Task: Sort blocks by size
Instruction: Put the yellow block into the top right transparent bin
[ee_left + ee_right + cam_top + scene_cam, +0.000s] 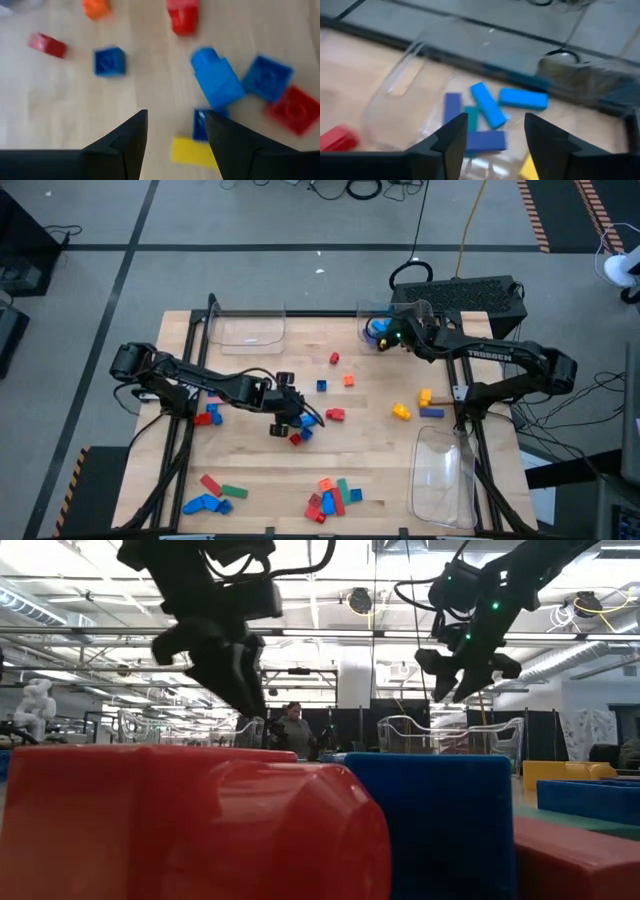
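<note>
Wooden worktop (370, 430) carries scattered blocks (330, 498). Right gripper (392, 332) hangs over the far clear tray (415, 312) w/ blue blocks in it, fingers (451, 137) apart, empty. Left gripper (293, 420) hovers well left of that tray, over mid-worktop blocks, fingers parted, empty.

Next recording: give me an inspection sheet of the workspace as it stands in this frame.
Surface: wooden table, bare between block groups.
Job's things: blocks scattered in clusters; several blue bars already in the far clear tray.
Clutter: two more clear trays, seemingly without blocks.
Grippers: left gripper open, low over blocks at table centre-left; right gripper open, empty, above the far tray.
Cables: black and yellow cables on the floor behind.
Surroundings: black box behind the table; a person far off.
</note>
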`<state>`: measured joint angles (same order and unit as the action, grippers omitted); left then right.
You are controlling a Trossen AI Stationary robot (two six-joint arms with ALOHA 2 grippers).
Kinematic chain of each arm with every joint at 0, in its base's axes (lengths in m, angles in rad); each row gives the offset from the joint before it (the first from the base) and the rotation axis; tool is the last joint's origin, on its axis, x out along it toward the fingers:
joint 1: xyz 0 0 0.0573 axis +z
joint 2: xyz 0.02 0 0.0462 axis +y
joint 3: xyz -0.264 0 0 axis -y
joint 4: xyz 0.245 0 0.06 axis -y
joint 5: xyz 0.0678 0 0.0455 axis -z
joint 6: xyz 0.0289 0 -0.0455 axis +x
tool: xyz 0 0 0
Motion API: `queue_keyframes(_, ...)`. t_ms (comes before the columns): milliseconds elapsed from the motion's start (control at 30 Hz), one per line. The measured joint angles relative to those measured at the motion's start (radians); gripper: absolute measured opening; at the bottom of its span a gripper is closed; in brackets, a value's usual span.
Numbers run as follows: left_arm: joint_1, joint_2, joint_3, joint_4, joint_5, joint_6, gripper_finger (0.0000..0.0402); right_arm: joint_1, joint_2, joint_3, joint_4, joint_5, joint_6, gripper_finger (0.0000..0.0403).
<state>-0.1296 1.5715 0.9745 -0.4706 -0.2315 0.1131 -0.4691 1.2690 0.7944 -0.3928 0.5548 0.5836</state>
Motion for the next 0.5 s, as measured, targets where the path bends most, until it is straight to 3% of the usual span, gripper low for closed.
queue_keyframes(233, 0.000, 0.000, -0.023, -0.079, 0.066, -0.049, 0.0199, 0.067, 0.000, 0.000, 0.015, -0.230, -0.037, 0.0200)
queue_keyframes(400, -0.001, 0.000, -0.096, -0.029, 0.123, -0.081, 0.0202, 0.153, 0.000, 0.000, 0.017, -0.242, -0.025, 0.0199)
queue_keyframes(500, -0.001, 0.000, -0.127, -0.015, 0.116, -0.129, 0.0225, 0.201, 0.000, 0.000, 0.028, -0.241, -0.020, 0.0199)
